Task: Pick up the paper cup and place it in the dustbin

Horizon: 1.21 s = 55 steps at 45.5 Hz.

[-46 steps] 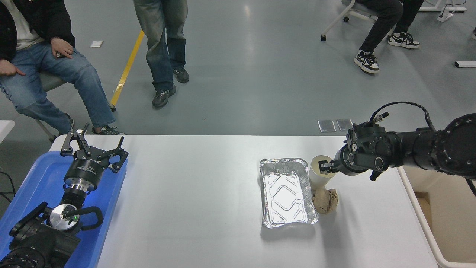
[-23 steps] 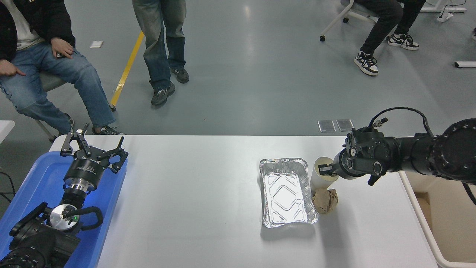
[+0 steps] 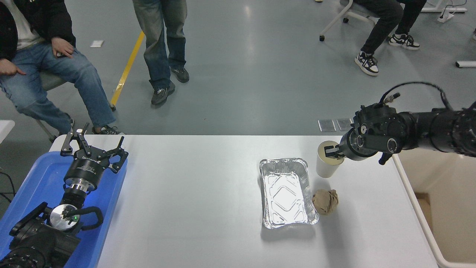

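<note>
We are pinching the paper cup by its rim with the right gripper, seemingly just clear of the table. It is light and crushable, so we are squeezing gently toward the dustbin.

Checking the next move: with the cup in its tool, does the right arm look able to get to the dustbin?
Probably yes. The right tool grips the paper cup by its rim, and the dustbin stands open just beside it, with nothing between.
</note>
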Each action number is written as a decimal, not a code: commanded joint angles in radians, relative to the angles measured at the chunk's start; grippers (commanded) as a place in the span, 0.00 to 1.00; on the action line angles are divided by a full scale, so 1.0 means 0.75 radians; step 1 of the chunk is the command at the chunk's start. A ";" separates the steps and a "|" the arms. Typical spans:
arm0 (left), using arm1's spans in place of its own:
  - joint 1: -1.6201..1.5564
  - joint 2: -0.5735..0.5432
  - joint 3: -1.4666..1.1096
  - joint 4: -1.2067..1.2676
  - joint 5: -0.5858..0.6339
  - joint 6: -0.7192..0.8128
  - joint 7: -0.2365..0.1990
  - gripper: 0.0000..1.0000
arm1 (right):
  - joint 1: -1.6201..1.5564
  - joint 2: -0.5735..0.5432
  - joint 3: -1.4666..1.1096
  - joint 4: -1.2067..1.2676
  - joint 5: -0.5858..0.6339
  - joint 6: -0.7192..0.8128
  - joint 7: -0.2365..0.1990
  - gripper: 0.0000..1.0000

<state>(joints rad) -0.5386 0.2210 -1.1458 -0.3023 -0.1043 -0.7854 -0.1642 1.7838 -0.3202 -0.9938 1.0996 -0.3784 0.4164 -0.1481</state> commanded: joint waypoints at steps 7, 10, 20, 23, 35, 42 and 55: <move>0.002 0.002 0.000 0.000 0.000 0.000 0.000 0.99 | 0.798 -0.250 -0.047 0.442 0.130 0.492 0.009 0.00; 0.002 0.002 0.000 0.000 0.000 0.000 0.000 0.99 | 0.904 -0.244 -0.076 0.454 0.173 0.492 0.009 0.00; 0.002 0.002 0.000 0.000 0.000 0.000 0.000 0.99 | 1.005 -0.238 -0.129 0.487 0.181 0.492 0.009 0.00; 0.002 0.002 0.000 0.000 0.000 0.000 0.000 0.99 | 1.005 -0.238 -0.150 0.493 0.179 0.492 0.009 0.00; 0.002 0.002 0.000 0.000 0.000 0.000 -0.002 0.99 | 0.986 -0.246 -0.168 0.487 0.153 0.492 0.007 0.00; 0.002 0.002 0.000 0.000 0.000 0.000 -0.002 0.99 | 0.935 -0.279 -0.217 0.467 0.042 0.492 0.009 0.00; 0.004 0.002 -0.002 0.000 0.000 0.000 -0.004 0.99 | 0.716 -0.487 -0.219 0.324 -0.266 0.492 0.009 0.00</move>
<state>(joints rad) -0.5356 0.2224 -1.1468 -0.3023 -0.1043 -0.7854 -0.1667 2.4360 -0.5771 -1.1516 1.4232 -0.4064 0.7840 -0.1420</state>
